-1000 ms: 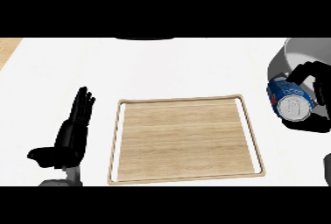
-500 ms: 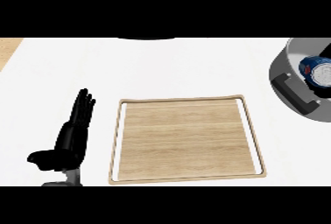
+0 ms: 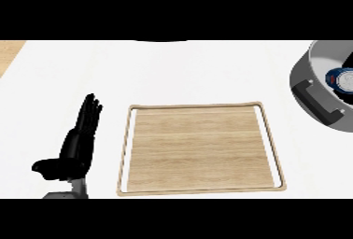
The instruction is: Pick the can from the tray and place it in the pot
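Observation:
A blue can [image 3: 342, 80] with a silver top is in my right hand inside the grey pot [image 3: 307, 74] at the right edge, partly cut off by the view. The pot has a black handle [image 3: 318, 100] on its near side. The wooden tray [image 3: 198, 148] lies in the middle of the white counter with nothing on it. My left hand [image 3: 74, 148] rests open to the left of the tray, fingers straight and pointing away. My right hand shows only in part, around the can.
The white counter [image 3: 172, 70] spreads around the tray. A strip of wood-coloured surface [image 3: 8, 53] shows at the far left edge. A dark shape [image 3: 162, 41] sits at the top edge.
My right hand, which held the can over the pot a second ago, is still around it, partly out of view. The can is now inside the pot, still in my hand. The left hand is unmoved.

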Motion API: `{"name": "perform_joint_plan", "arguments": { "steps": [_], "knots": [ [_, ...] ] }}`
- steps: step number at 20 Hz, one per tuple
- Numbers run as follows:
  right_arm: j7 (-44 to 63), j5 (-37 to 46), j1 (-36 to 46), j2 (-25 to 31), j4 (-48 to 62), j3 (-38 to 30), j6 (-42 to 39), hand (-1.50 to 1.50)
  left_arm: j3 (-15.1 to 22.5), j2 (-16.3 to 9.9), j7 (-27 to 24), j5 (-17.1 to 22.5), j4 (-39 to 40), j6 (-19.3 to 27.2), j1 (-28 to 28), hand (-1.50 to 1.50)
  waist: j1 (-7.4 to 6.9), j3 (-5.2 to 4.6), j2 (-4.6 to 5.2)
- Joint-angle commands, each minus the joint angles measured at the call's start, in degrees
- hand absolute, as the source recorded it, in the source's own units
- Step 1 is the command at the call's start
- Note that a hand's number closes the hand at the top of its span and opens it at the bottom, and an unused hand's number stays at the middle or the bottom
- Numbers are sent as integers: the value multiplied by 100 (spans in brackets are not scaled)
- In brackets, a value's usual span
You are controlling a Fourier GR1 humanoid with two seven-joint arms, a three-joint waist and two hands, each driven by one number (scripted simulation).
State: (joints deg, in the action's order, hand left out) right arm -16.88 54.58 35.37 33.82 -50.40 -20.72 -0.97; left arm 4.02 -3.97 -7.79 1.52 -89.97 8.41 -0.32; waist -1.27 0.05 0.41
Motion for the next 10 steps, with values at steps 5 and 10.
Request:
{"name": "perform_joint_plan", "arguments": {
  "steps": [5,10],
  "knots": [
    [469,499,729,282,2121,43,111,150,219,201,61,-151,-156,136,105,0,-98,3,22],
    [1,471,1046,463,3197,-58,-14,-150,207,124,96,-136,-130,26,41,0,-154,13,55]
  ]
}}
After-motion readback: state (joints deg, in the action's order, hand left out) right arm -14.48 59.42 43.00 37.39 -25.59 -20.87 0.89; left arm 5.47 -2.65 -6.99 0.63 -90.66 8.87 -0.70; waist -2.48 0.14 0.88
